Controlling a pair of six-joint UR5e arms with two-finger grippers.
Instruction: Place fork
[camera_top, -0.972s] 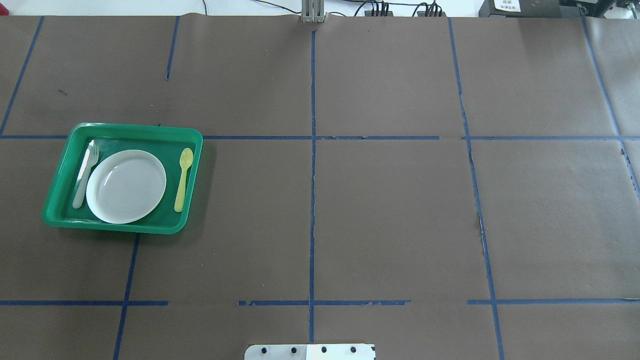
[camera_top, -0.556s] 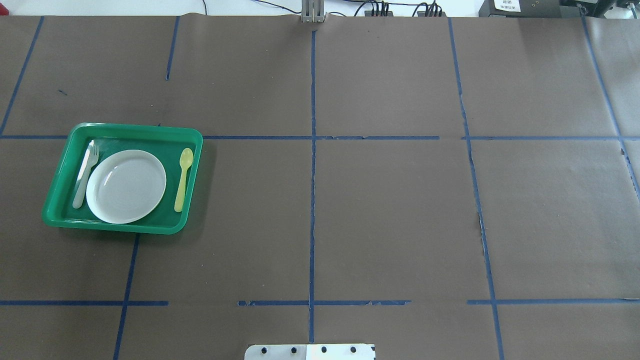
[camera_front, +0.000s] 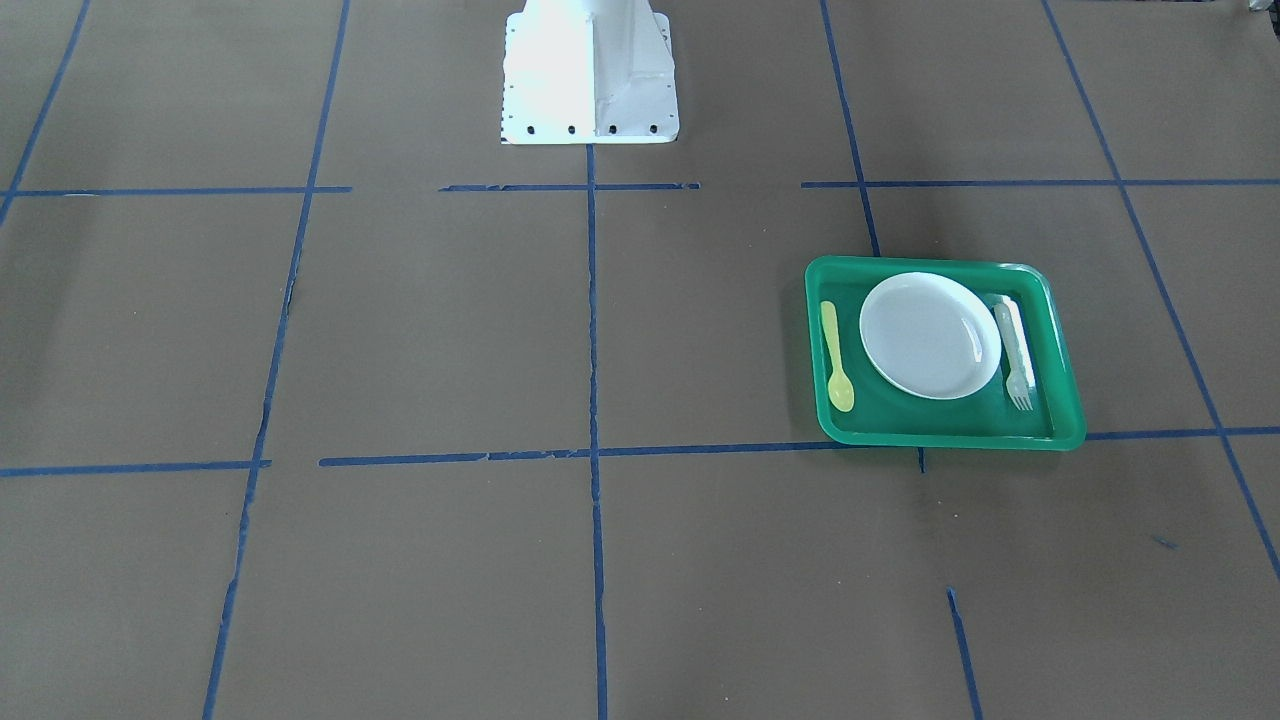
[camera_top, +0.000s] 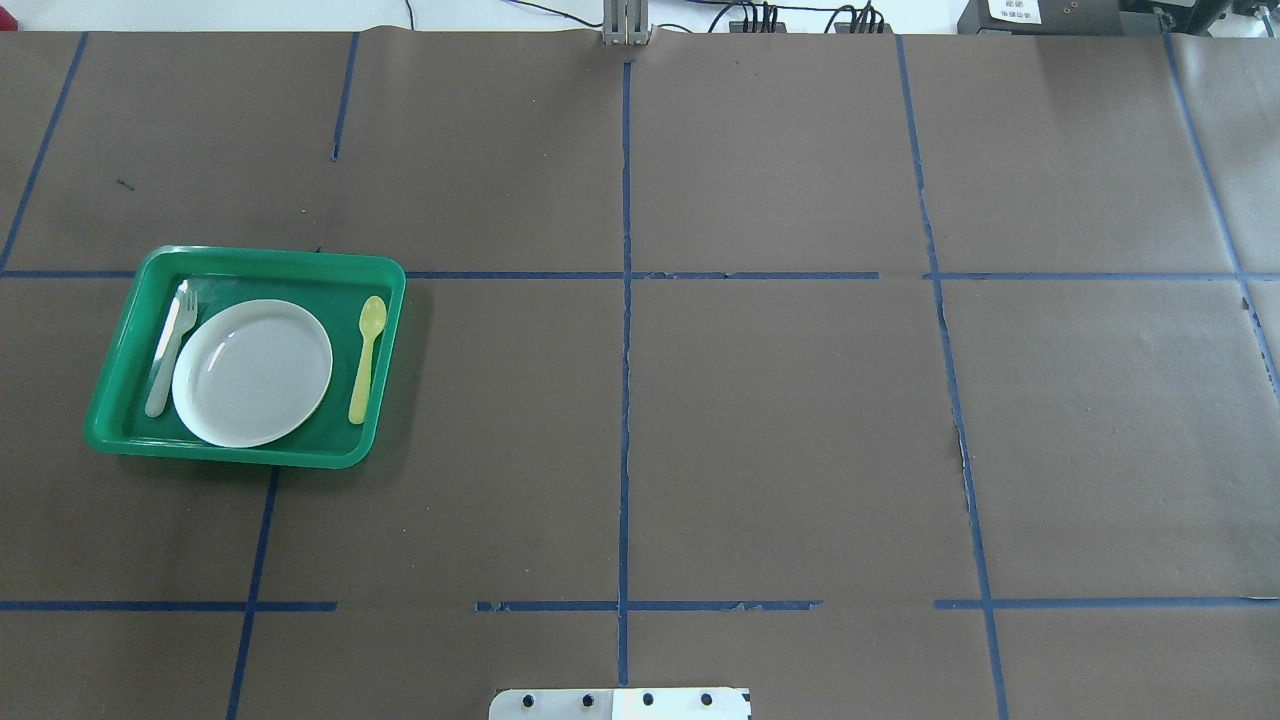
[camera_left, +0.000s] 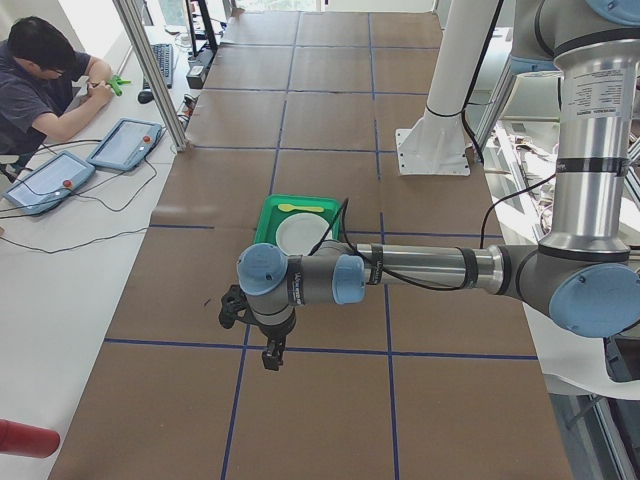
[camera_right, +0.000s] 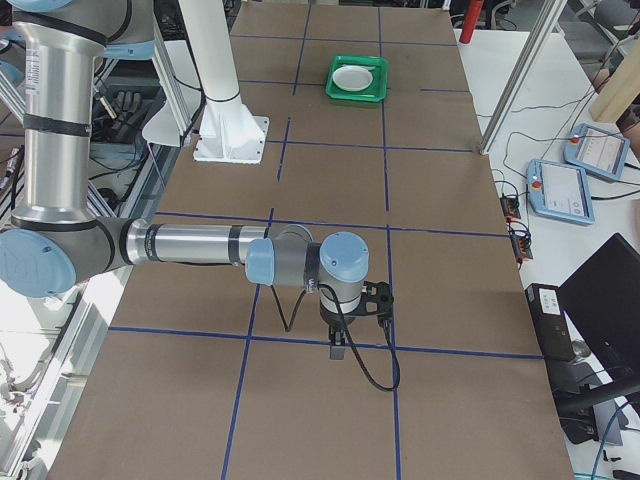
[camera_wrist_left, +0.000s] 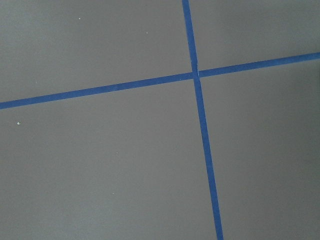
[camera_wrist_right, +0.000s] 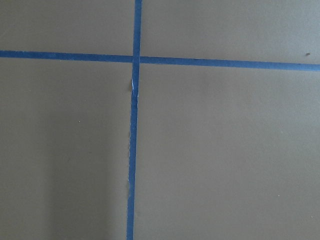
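Both arms sit well apart from the green tray (camera_top: 245, 455), and we can't tell if the left gripper (camera_left: 270, 356) or right gripper (camera_right: 338, 351) is wide or narrow. The tray holds a plate (camera_top: 252, 372), with the spoon (camera_top: 366, 358) right of it and the fork (camera_top: 170, 348) just beside it on the left. Looks already placed to us; if not, the left arm needs to reach over.

You see a bright green tray (camera_top: 270, 256), a plain white plate (camera_top: 252, 372), a pale, whitish translucent fork (camera_top: 170, 350) and a yellow spoon (camera_top: 366, 360). Your table (camera_top: 780, 430) is dull brown, patterned with a grid of dark blue tape lines (camera_top: 625, 400).
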